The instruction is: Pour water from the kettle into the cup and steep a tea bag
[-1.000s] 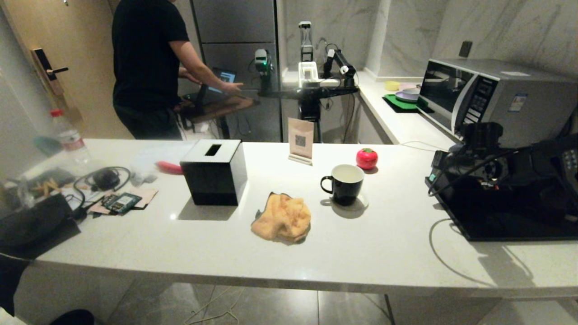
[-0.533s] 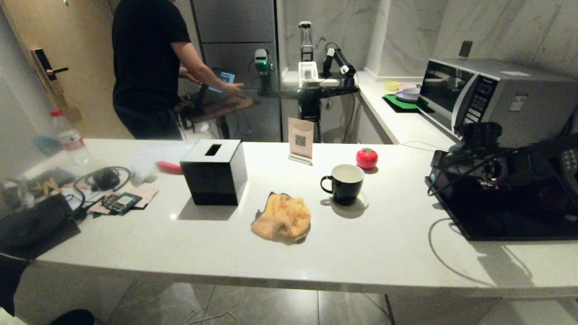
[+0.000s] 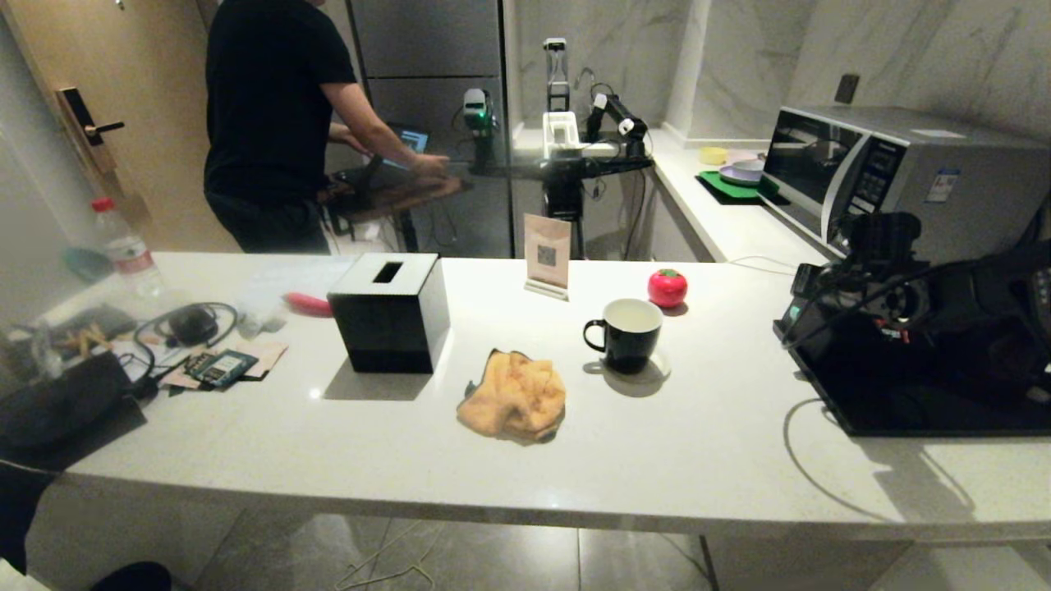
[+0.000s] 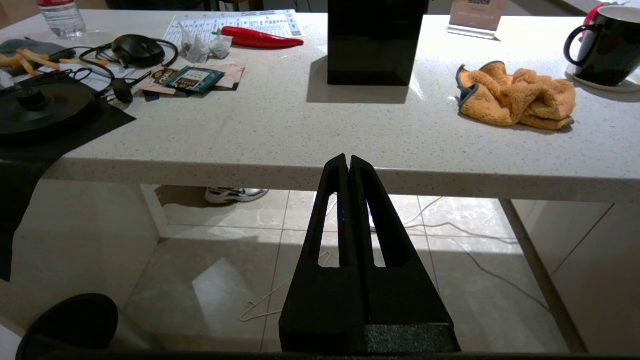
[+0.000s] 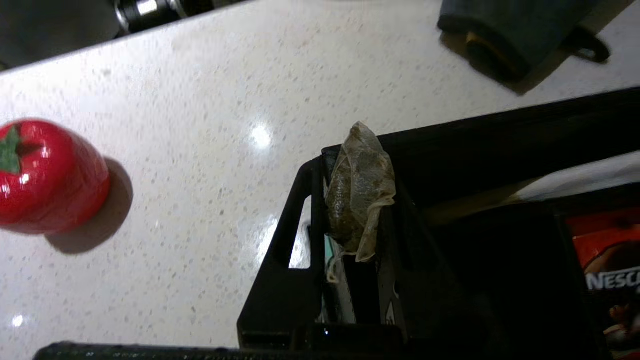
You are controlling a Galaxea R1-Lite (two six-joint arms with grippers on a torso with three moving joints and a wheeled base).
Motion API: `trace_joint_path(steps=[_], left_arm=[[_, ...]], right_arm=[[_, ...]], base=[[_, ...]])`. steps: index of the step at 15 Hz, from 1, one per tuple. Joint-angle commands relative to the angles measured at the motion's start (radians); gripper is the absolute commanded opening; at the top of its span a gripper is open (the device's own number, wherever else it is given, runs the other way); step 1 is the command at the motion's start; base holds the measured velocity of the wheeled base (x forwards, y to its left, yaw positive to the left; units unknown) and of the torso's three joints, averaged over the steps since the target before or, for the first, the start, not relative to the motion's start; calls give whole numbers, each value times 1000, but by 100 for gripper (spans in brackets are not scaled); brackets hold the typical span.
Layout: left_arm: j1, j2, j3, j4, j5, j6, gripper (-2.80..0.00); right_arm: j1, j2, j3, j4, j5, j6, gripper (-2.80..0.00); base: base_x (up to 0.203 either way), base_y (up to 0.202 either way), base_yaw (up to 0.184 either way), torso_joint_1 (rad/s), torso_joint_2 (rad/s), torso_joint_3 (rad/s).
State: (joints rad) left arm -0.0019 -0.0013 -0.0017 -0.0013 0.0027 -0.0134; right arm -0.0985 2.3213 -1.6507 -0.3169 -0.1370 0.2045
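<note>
- Fingers [image 5: 395, 210] of the right gripper [image 5: 357, 200] are pinched on a tea bag [image 5: 361, 192], which stands up between them over the edge of a low black box [image 5: 500, 150] at the right end of the counter [image 3: 410, 443].
- Left gripper [image 4: 349, 165] is held above the counter's height, out past its front edge, its fingers pressed together on nothing; that arm looks parked.
- Cup [image 3: 628, 332] stands on a small white coaster near the middle of the counter, handle toward the robot's left, well apart from the right gripper. Its white inside shows, but whether it holds water cannot be told.
- No kettle body can be made out for certain; a round black kettle base [image 4: 35, 102] sits bare at the left end of the counter.
- Low black box holds at least one printed sachet [image 5: 607, 260] in a compartment beside the gripper.
- Judged progress: the tea bag is picked; carrying it to the cup and steeping it is left. Whether pouring is done cannot be told.
- Red tomato-shaped object [image 3: 667, 288] sits just behind the cup; an orange cloth [image 3: 513, 396] lies in front, to the cup's left.
</note>
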Motion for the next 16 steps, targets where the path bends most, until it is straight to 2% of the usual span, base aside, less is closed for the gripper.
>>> trace_joint_path(steps=[1,5,16], left_arm=[[0,1,0,0,0,0,-280],[0,1,0,0,0,0,-280],[0,1,0,0,0,0,-280]], right_arm=[[0,-7,8,-30,-3,1,-280],[0,0,11,-33,-24,-10,-280],[0,39,23,-74,-23,-31,-280]], base=[[0,0,0,0,0,0],[0,0,0,0,0,0],[0,0,0,0,0,0]])
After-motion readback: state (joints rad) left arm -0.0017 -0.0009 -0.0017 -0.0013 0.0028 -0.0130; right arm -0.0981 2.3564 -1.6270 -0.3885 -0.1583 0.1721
